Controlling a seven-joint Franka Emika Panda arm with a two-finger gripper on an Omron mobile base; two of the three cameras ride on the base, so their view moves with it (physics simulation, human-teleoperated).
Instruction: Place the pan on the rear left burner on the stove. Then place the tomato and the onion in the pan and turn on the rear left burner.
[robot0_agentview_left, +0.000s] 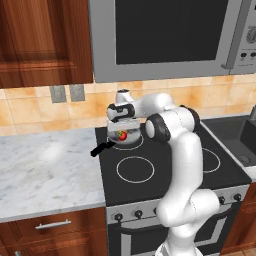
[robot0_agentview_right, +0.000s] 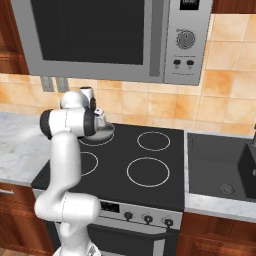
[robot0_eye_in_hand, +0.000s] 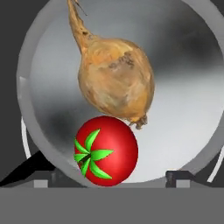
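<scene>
Onion (robot0_eye_in_hand: 116, 81) and tomato (robot0_eye_in_hand: 106, 150) sit touching in the pan (robot0_eye_in_hand: 183, 113) on the rear left burner (robot0_agentview_left: 131, 145). Your gripper (robot0_eye_in_hand: 109, 175) hangs spread and empty; lift straight up, then go for the near knob.

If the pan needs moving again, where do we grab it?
Probably the black handle: it sticks out from the pan toward the counter's side, clear of the onion and tomato inside. Come from above, jaws across its width; the rim is shallow and curved.
</scene>
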